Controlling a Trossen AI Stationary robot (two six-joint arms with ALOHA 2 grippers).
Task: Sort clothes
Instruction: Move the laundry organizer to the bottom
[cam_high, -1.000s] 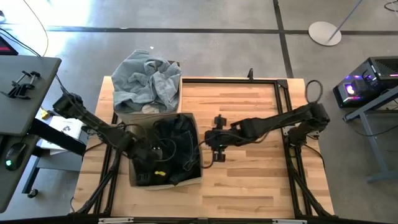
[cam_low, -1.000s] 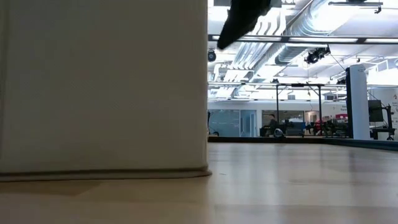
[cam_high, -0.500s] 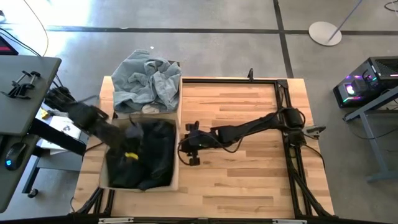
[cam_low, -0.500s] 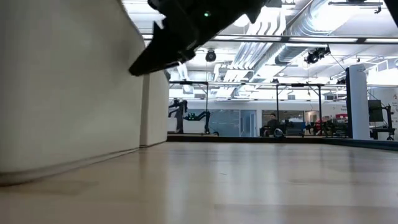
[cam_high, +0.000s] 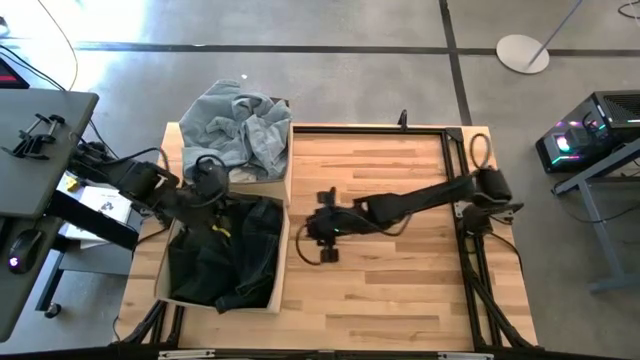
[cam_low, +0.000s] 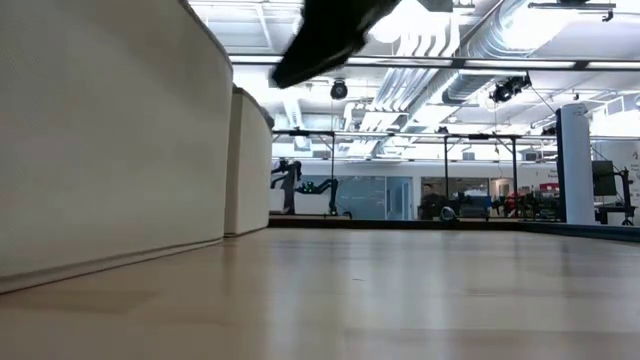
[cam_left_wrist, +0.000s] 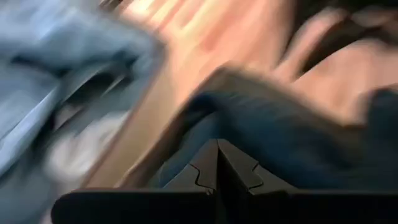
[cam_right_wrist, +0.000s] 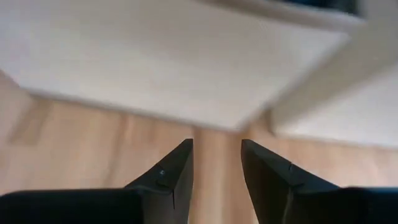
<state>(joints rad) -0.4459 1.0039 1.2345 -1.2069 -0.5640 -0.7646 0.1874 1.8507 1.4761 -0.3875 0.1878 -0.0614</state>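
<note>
The clothes were split between your two beige square fabric bins: dark denim and black garments filled the near bin, and a heap of pale blue denim and grey-white garments overflowed the far bin.

Your left gripper had its fingers pressed together, nothing visible between them, and it hovered where the two bins meet, at the far edge of the dark pile with the pale denim just beside it. In the high view that gripper sat over the middle of the near bin's far wall.

Your right gripper had its fingers spread with a bare gap between them, pointed at the beige wall of the near bin and the seam where the far bin began. From above, it hung over bare table just beside the near bin's right wall.

The table was a pale wooden butcher-block top edged by a black metal frame. At table height you saw the two bin walls on the left, the polished wood running away, and a dark arm part overhead. Beyond lay a large open hall with exposed ceiling ducts, a glass partition and another robot arm far off. Grey concrete floor surrounded the table.
</note>
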